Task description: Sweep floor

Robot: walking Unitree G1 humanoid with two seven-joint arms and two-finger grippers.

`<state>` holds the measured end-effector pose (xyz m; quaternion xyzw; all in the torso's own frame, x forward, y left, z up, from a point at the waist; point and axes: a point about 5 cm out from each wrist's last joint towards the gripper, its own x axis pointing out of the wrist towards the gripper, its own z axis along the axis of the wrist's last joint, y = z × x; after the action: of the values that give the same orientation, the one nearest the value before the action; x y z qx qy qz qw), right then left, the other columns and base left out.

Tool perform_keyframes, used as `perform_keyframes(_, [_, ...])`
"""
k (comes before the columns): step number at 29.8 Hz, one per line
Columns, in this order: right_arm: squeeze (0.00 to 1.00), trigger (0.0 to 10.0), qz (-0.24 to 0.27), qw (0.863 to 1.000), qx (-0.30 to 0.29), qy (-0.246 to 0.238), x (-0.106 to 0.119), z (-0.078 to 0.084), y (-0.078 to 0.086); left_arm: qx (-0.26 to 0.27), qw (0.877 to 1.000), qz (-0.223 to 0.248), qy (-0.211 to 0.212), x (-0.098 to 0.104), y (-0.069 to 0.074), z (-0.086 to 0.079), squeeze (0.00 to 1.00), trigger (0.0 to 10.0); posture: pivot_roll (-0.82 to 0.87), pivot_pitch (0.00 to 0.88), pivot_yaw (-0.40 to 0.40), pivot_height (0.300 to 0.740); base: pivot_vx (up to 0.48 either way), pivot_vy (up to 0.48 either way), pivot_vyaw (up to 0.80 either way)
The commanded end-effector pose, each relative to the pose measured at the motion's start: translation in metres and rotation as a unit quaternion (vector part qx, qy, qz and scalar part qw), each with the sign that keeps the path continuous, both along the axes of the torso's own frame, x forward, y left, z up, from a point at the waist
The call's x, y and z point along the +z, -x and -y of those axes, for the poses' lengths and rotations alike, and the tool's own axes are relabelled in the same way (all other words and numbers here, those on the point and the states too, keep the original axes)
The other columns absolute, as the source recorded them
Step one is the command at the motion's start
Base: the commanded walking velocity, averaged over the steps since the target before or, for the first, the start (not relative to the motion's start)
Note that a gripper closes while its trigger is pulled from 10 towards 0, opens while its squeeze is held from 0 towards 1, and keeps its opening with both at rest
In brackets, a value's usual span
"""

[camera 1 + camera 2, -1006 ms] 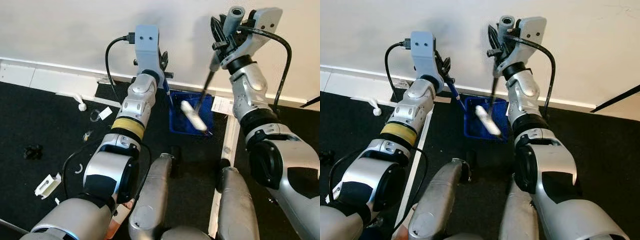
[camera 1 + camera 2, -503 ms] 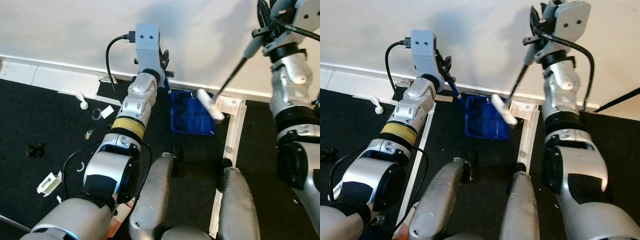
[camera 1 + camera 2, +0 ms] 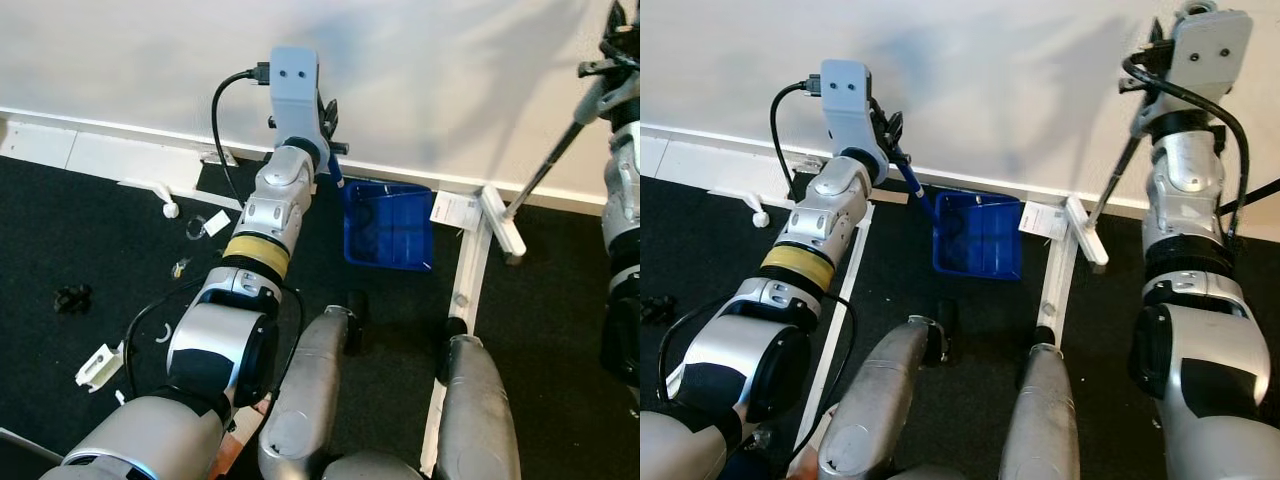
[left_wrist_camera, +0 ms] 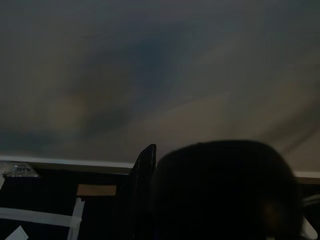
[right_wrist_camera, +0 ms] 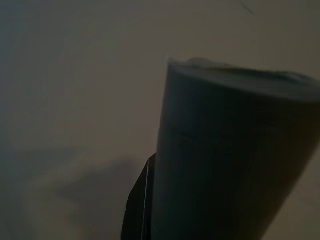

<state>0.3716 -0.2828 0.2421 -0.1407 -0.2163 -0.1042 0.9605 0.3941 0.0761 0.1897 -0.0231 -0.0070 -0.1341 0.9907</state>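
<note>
A black carpet [image 3: 90, 240] and a white wall [image 3: 990, 90] are seen, and against the wall a blue dustpan [image 3: 977, 237] is held by its handle in the closed left gripper [image 3: 890, 135], the pan lying just below it on the floor. The broom [image 3: 1102, 205] is gripped by the right gripper [image 3: 1150, 75], closed on its grey handle, with the white head [image 3: 1084, 231] set down on the carpet below it, just right of the dustpan beside a white tape line [image 3: 463, 285]. Small bits of debris [image 3: 98, 366] are scattered well to the left of the left gripper.
</note>
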Motion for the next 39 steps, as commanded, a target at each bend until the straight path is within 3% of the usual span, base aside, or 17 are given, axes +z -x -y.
perform_keyframes(1, [0.00, 10.0, -0.027, 1.000, -0.012, -0.011, -0.020, 0.000, 0.001, 0.001, 0.999, -0.039, -0.007, -0.021, 0.004, -0.004, 0.00, 10.0, 0.08, 0.425, 0.220, 0.740, 0.000, 0.000, 0.00])
perform_keyframes(14, [0.00, 10.0, -0.088, 0.994, -0.063, -0.006, -0.046, -0.002, 0.000, -0.003, 0.999, -0.045, -0.010, -0.025, 0.010, -0.010, 0.00, 10.0, 0.14, 0.478, 0.243, 0.740, 0.000, 0.000, 0.00])
perform_keyframes(26, [0.00, 10.0, -0.084, 0.995, -0.057, -0.024, -0.046, -0.006, -0.003, 0.033, 0.999, -0.036, -0.023, -0.008, -0.002, -0.029, 0.00, 10.0, 0.13, 0.467, 0.245, 0.740, 0.000, 0.000, 0.00])
perform_keyframes(35, [0.00, 10.0, -0.084, 0.995, -0.049, -0.025, -0.046, -0.011, -0.005, 0.032, 0.998, -0.051, -0.029, -0.019, 0.001, -0.024, 0.00, 10.0, 0.13, 0.465, 0.239, 0.740, 0.000, 0.000, 0.00])
perform_keyframes(39, [0.00, 10.0, -0.084, 0.995, -0.045, -0.024, -0.046, -0.012, -0.005, 0.067, 0.996, -0.044, -0.036, -0.015, -0.003, -0.038, 0.00, 10.0, 0.13, 0.461, 0.240, 0.740, 0.000, 0.000, 0.00])
